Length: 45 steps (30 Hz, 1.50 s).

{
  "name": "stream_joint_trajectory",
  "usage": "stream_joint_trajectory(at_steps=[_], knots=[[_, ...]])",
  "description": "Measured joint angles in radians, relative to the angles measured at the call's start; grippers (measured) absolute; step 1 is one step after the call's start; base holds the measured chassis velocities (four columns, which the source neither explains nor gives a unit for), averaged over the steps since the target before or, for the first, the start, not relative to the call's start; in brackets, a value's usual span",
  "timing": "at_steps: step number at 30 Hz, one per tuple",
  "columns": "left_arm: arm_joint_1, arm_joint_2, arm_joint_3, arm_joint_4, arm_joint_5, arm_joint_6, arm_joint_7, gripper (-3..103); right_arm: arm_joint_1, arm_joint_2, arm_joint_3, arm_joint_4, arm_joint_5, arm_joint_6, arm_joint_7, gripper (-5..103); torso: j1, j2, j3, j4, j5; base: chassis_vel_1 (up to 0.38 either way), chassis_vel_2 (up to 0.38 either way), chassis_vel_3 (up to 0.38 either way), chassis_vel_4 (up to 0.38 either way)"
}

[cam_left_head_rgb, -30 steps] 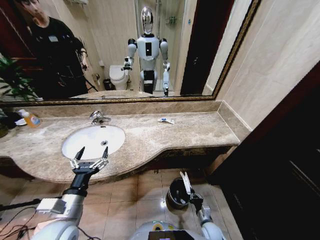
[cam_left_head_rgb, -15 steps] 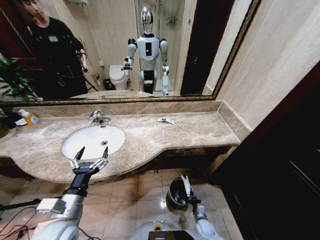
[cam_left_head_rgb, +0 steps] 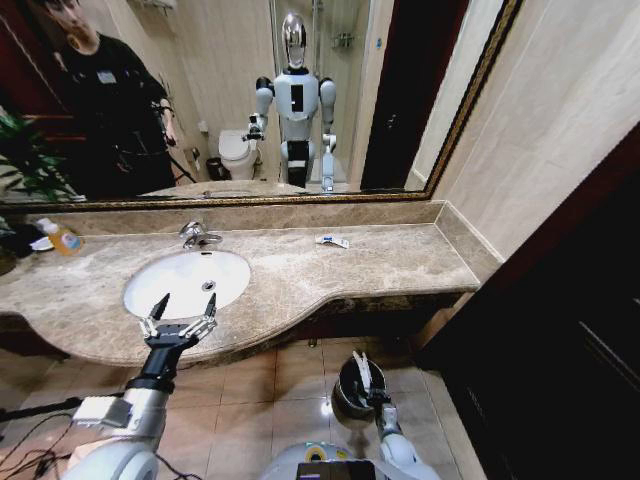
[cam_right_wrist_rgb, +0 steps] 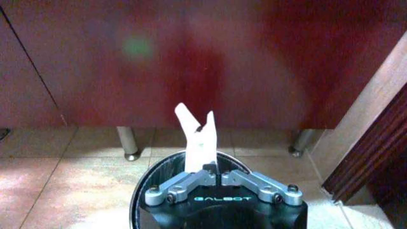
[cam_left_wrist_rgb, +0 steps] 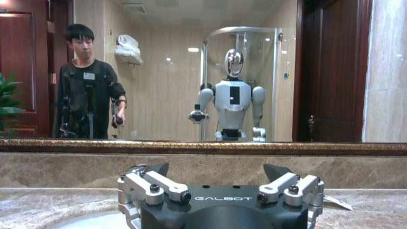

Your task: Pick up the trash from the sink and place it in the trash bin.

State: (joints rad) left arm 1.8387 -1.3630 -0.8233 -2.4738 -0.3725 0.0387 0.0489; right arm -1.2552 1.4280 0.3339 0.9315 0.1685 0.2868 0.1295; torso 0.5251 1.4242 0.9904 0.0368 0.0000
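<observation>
My right gripper (cam_left_head_rgb: 366, 378) hangs low near the floor, shut on a long flat white wrapper (cam_right_wrist_rgb: 198, 138) that sticks up from its fingers. The dark trash bin (cam_left_head_rgb: 345, 396) with a shiny rim (cam_right_wrist_rgb: 141, 183) stands right beneath it. The white oval sink (cam_left_head_rgb: 187, 282) sits in the marble counter with a chrome faucet (cam_left_head_rgb: 196, 236) behind it. My left gripper (cam_left_head_rgb: 181, 311) hovers open over the sink's front rim, holding nothing; its black fingertips (cam_left_wrist_rgb: 160, 169) point at the mirror. A small white tube (cam_left_head_rgb: 332, 241) lies on the counter to the right of the sink.
An orange-liquid soap bottle (cam_left_head_rgb: 62, 237) stands at the counter's far left by a plant (cam_left_head_rgb: 25, 160). A dark wooden door or cabinet (cam_left_head_rgb: 560, 330) closes in on the right. Red-brown cabinet fronts (cam_right_wrist_rgb: 190, 62) rise behind the bin. A person is reflected in the mirror (cam_left_wrist_rgb: 86, 95).
My right gripper has shifted a little to the left and down with the wrapper, ending more squarely over the bin. The left arm has not moved.
</observation>
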Motion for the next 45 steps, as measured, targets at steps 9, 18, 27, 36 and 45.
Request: stream_joint_trajectory(at_steps=[9, 18, 27, 36, 45], knots=[[0.0, 0.0, 0.0, 0.0, 0.0, 0.0, 0.0, 100, -0.022, -0.017, 0.002, 0.016, 0.003, -0.004, -0.003, 17, 0.0, 0.0, 0.0, 0.0, 0.0, 0.0, 0.0, 0.0, 0.0], [0.0, 0.0, 0.0, 0.0, 0.0, 0.0, 0.0, 100, -0.034, -0.018, 0.005, 0.04, 0.012, 0.003, 0.002, 50, 0.0, 0.0, 0.0, 0.0, 0.0001, 0.0, 0.0, 0.0, 0.0], [0.0, 0.0, 0.0, 0.0, 0.0, 0.0, 0.0, 100, -0.051, -0.019, 0.006, 0.05, 0.012, 0.02, 0.006, 82, 0.0, 0.0, 0.0, 0.0, 0.0, 0.0, 0.0, 0.0, 0.0], [0.0, 0.0, 0.0, 0.0, 0.0, 0.0, 0.0, 100, -0.07, -0.019, 0.006, 0.085, 0.01, 0.027, 0.017, 100, 0.0, 0.0, 0.0, 0.0, 0.0, 0.0, 0.0, 0.0, 0.0], [0.0, 0.0, 0.0, 0.0, 0.0, 0.0, 0.0, 100, -0.075, -0.02, 0.006, 0.089, 0.01, 0.032, 0.021, 100, 0.0, 0.0, 0.0, 0.0, 0.0, 0.0, 0.0, 0.0, 0.0]])
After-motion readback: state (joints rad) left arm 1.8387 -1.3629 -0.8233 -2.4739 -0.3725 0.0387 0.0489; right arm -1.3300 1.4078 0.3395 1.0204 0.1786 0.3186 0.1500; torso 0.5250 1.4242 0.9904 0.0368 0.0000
